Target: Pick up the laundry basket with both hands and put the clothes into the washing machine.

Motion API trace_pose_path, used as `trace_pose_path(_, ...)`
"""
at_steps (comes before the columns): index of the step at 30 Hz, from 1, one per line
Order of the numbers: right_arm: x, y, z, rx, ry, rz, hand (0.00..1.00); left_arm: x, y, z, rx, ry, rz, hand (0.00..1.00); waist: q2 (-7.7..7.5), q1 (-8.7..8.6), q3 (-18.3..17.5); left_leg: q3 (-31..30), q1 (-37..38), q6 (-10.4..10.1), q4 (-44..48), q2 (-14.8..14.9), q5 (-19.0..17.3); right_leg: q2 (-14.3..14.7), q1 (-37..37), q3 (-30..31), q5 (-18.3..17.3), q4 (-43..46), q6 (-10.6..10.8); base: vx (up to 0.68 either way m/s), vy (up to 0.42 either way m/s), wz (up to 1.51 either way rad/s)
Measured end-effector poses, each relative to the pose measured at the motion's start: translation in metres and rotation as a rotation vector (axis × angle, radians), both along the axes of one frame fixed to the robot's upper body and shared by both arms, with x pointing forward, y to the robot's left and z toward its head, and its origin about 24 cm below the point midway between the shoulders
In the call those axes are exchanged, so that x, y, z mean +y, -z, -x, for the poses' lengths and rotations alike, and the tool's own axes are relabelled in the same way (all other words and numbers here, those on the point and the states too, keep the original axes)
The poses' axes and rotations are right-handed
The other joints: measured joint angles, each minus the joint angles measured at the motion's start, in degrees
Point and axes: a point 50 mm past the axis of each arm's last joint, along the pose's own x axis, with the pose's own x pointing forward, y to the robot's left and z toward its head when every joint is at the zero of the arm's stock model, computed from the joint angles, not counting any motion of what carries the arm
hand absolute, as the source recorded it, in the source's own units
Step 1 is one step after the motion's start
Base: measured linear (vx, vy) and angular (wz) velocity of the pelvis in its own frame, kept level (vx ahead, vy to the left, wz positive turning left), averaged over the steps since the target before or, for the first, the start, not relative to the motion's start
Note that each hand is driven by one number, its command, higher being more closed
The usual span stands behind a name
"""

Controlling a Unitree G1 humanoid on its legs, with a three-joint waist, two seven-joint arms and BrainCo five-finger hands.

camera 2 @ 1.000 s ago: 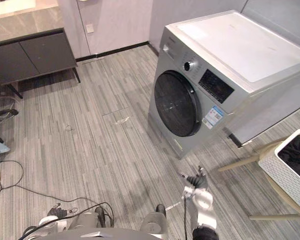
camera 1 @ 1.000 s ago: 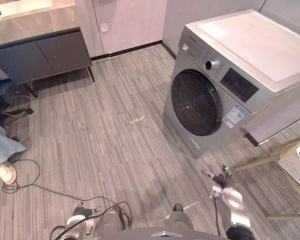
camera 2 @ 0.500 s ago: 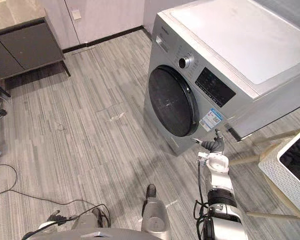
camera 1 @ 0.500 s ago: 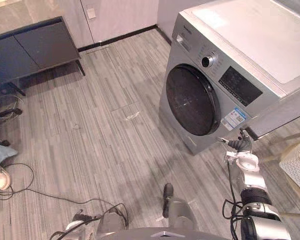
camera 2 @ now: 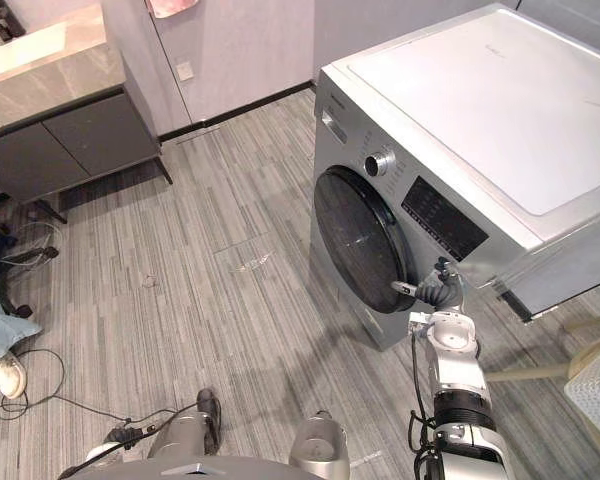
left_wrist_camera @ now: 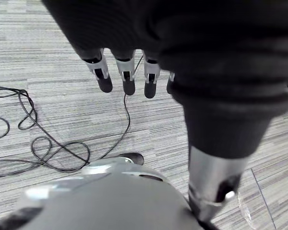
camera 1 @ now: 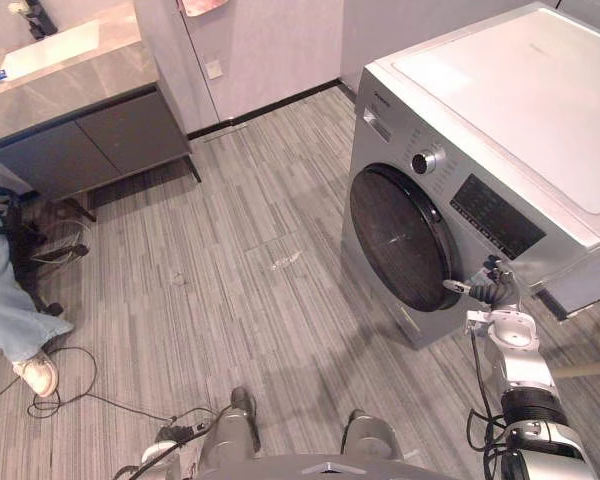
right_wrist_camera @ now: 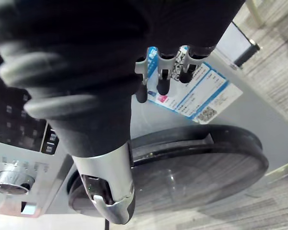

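The silver washing machine (camera 1: 500, 90) stands at the right, its round dark door (camera 1: 400, 240) closed. My right hand (camera 1: 487, 292) is raised in front of it, right at the door's right edge, below the control panel. In the right wrist view its fingers (right_wrist_camera: 163, 81) are straight and hold nothing, pointing at the label beside the door (right_wrist_camera: 197, 163). The white laundry basket (camera 2: 595, 385) is cut off at the lower right. My left hand (left_wrist_camera: 127, 76) hangs low over the floor, fingers straight and empty.
A dark cabinet (camera 1: 80, 130) with a stone top stands at the far left. A person's jeans leg (camera 1: 10, 320) and white shoe are at the left edge. Pale wooden legs (camera 2: 530, 370) hold up the basket. Grey plank floor lies open left of the machine.
My right hand has risen from near the floor to the door's right edge. The camera has shifted, bringing the machine nearer. The left hand stays low.
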Motion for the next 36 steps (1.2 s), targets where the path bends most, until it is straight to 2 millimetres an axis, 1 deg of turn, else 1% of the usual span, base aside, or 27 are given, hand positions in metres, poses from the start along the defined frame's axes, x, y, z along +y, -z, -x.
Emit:
trace_pose_path(1,-0.002,-0.002,0.000,-0.001,0.005,0.007,0.00,-0.002,0.001,0.004,0.012,-0.002,0.006,0.00,0.25,0.05,0.03,0.04,1.19,-3.01,-0.61,-0.75,2.75,-0.52,-0.11,1.75,-0.70,1.14,1.35,0.14,0.317,-0.40)
trace_pose_path(2,-0.002,-0.002,0.000,-0.003,0.003,0.007,0.00,0.004,0.001,0.005,0.017,0.016,-0.015,0.00,-0.69,-0.18,0.30,1.67,1.79,-2.29,-1.04,-2.57,1.98,-1.99,0.02,3.08,-0.16,0.13,2.77,0.11,0.288,-0.37)
trace_pose_path(4,-0.003,-0.006,-0.002,-0.014,0.003,0.013,0.00,0.007,0.000,0.004,0.017,0.022,-0.023,0.00,-0.93,-0.34,0.46,2.89,1.27,-1.67,-1.17,-4.02,1.47,-3.17,-0.05,3.85,1.55,-2.75,4.21,0.09,0.252,-0.21)
trace_pose_path(5,-0.003,-0.009,-0.004,-0.021,0.002,0.016,0.00,0.007,0.000,0.004,0.017,0.025,-0.025,0.00,-0.97,-0.30,0.49,3.31,0.98,-1.60,-1.72,-4.83,1.51,-3.58,-0.09,4.46,2.96,-4.87,4.76,0.07,0.237,-0.28)
trace_pose_path(6,-0.003,-0.016,-0.010,-0.043,-0.003,0.021,0.00,0.008,0.000,0.004,0.018,0.029,-0.029,0.00,-0.95,-0.17,0.51,4.60,0.17,-1.21,-2.24,-5.72,1.52,-4.21,-0.45,5.21,5.30,-7.86,5.45,0.07,0.222,-0.26)
trace_pose_path(8,-0.001,-0.027,-0.020,-0.081,-0.011,0.020,0.00,0.011,-0.001,0.002,0.014,0.037,-0.038,0.00,-0.77,-0.21,0.70,5.17,-1.06,-0.64,-2.31,-6.27,1.64,-4.50,-1.07,5.70,6.99,-10.15,5.72,0.02,0.158,-0.18)
trace_pose_path(9,-0.002,-0.035,-0.028,-0.098,-0.009,0.021,0.00,0.013,-0.002,-0.001,0.005,0.043,-0.046,0.00,-0.70,-0.19,0.76,5.48,-2.13,-0.28,-2.42,-6.47,1.89,-4.56,-1.88,5.91,7.96,-11.31,5.97,-0.01,0.119,-0.11)
trace_pose_path(10,-0.005,-0.044,-0.035,-0.110,-0.002,0.031,0.00,0.015,-0.004,-0.004,-0.010,0.044,-0.053,0.00,-0.41,0.20,1.01,5.74,-3.11,0.11,-2.55,-6.53,2.19,-4.53,-3.01,6.22,8.46,-11.63,5.97,-0.02,0.070,-0.06)
trace_pose_path(11,-0.008,-0.050,-0.038,-0.119,0.001,0.041,0.00,0.014,-0.004,-0.006,-0.020,0.048,-0.053,0.00,-0.14,0.26,1.19,5.72,-3.61,0.28,-2.61,-6.58,2.34,-4.54,-3.33,6.18,8.65,-11.71,5.97,-0.03,0.042,-0.02)
trace_pose_path(13,-0.017,-0.080,-0.051,-0.174,0.015,0.081,0.00,0.010,-0.006,-0.014,-0.056,0.047,-0.039,0.00,1.09,0.41,3.14,5.79,-5.47,0.60,-3.03,-6.57,3.17,-4.43,-5.38,6.36,9.51,-11.94,5.99,-0.08,0.035,-0.02)
trace_pose_path(14,-0.020,-0.088,-0.054,-0.186,0.023,0.089,0.00,0.009,-0.007,-0.016,-0.063,0.046,-0.035,0.00,1.37,0.45,3.74,5.83,-5.90,0.60,-3.51,-6.56,3.69,-4.32,-6.07,6.50,9.72,-12.16,5.95,-0.11,0.031,-0.08)
trace_pose_path(16,-0.028,-0.113,-0.066,-0.214,0.050,0.102,0.00,0.008,-0.008,-0.023,-0.092,0.030,-0.022,0.00,2.10,0.62,5.83,6.18,-7.09,0.69,-7.77,-6.73,6.72,-3.97,-9.11,6.61,11.17,-12.82,5.80,-0.09,0.015,-0.05)
trace_pose_path(17,-0.029,-0.117,-0.068,-0.219,0.058,0.097,0.00,0.008,-0.009,-0.025,-0.099,0.028,-0.020,0.00,2.21,0.61,6.22,6.19,-7.25,0.56,-8.75,-6.77,7.29,-3.88,-9.64,6.61,11.37,-12.94,5.70,-0.08,0.009,-0.01)
trace_pose_path(18,-0.031,-0.127,-0.073,-0.227,0.068,0.098,0.00,0.007,-0.011,-0.029,-0.121,0.026,-0.014,0.00,2.42,0.79,7.14,6.23,-7.63,0.60,-10.79,-6.83,8.72,-3.69,-10.89,6.63,11.86,-13.03,5.61,-0.06,0.008,0.00)
trace_pose_path(19,-0.031,-0.134,-0.078,-0.235,0.077,0.087,0.00,0.005,-0.013,-0.035,-0.145,0.029,-0.006,0.00,2.76,1.17,8.68,6.25,-7.50,0.64,-12.69,-6.84,10.15,-3.41,-11.51,6.67,12.65,-13.18,5.65,-0.09,0.017,-0.01)
trace_pose_path(20,-0.033,-0.137,-0.080,-0.240,0.107,0.070,0.00,0.003,-0.014,-0.038,-0.161,0.034,0.000,0.00,2.85,1.56,9.39,6.31,-7.58,0.62,-13.90,-6.85,11.06,-3.29,-12.19,6.76,12.92,-13.14,5.59,-0.08,0.021,0.00)
trace_pose_path(21,-0.034,-0.142,-0.081,-0.251,0.125,0.063,0.00,0.002,-0.015,-0.041,-0.177,0.037,0.002,0.00,2.87,1.91,10.03,6.31,-8.17,0.65,-14.12,-6.86,11.35,-3.26,-12.94,6.78,13.13,-13.04,5.57,-0.08,0.022,0.02)
trace_pose_path(23,-0.037,-0.156,-0.084,-0.291,0.150,0.045,0.00,-0.002,-0.018,-0.047,-0.209,0.026,0.021,0.00,3.47,2.95,11.85,6.31,-9.17,0.48,-14.15,-6.88,11.60,-3.29,-13.84,6.79,13.20,-12.84,5.56,-0.06,0.012,0.06)
trace_pose_path(25,-0.033,-0.163,-0.087,-0.323,0.143,0.021,0.00,-0.002,-0.019,-0.048,-0.214,0.023,0.022,0.00,3.91,3.68,12.03,6.21,-10.37,0.05,-14.27,-6.83,11.65,-3.33,-15.19,6.72,13.19,-12.31,5.54,-0.05,-0.001,0.06)
trace_pose_path(26,-0.030,-0.162,-0.088,-0.325,0.136,0.014,0.00,-0.002,-0.018,-0.048,-0.213,0.016,0.025,0.00,4.02,3.68,12.13,6.09,-10.53,-0.03,-14.37,-6.83,11.72,-3.33,-15.20,6.61,13.19,-12.31,5.54,-0.03,-0.012,0.09)
trace_pose_path(28,-0.016,-0.153,-0.095,-0.315,0.100,-0.009,0.00,-0.004,-0.017,-0.045,-0.202,0.003,0.029,0.00,3.94,3.54,12.20,5.88,-10.32,-0.04,-14.46,-6.85,11.80,-3.36,-14.89,6.47,13.19,-12.07,5.55,0.00,-0.015,0.06)
trace_pose_path(29,-0.013,-0.152,-0.096,-0.322,0.087,-0.005,0.00,-0.004,-0.017,-0.046,-0.205,0.003,0.030,0.00,3.94,3.51,12.20,5.86,-10.30,0.09,-14.45,-6.86,11.96,-3.37,-14.90,6.48,13.20,-12.03,5.55,0.00,0.000,0.00)
trace_pose_path(31,0.006,-0.140,-0.098,-0.322,0.015,0.014,0.00,-0.007,-0.017,-0.047,-0.206,0.010,0.035,0.00,3.93,3.26,12.20,5.69,-9.83,0.35,-14.34,-6.72,12.31,-3.26,-14.60,6.39,13.25,-11.98,5.57,0.02,-0.029,-0.06)
trace_pose_path(32,0.011,-0.135,-0.098,-0.321,-0.002,0.014,0.00,-0.009,-0.017,-0.047,-0.206,0.012,0.039,0.00,3.93,3.26,12.20,5.66,-9.50,0.36,-14.32,-6.68,12.32,-3.23,-14.27,6.35,13.27,-12.01,5.55,0.02,-0.041,-0.06)
trace_pose_path(35,0.041,-0.102,-0.095,-0.275,-0.110,0.007,0.00,-0.009,-0.016,-0.046,-0.201,0.000,0.044,0.00,3.89,2.44,12.15,4.20,-7.31,0.05,-14.16,-6.43,12.32,-2.93,-10.77,4.52,12.88,-12.67,5.48,0.03,-0.042,0.17)
trace_pose_path(36,0.054,-0.087,-0.091,-0.251,-0.160,-0.001,0.00,-0.008,-0.016,-0.045,-0.197,-0.001,0.043,0.00,3.71,2.37,11.95,3.34,-6.61,-0.35,-14.15,-6.31,12.12,-2.88,-9.51,3.55,12.56,-12.70,5.51,0.04,-0.030,0.38)
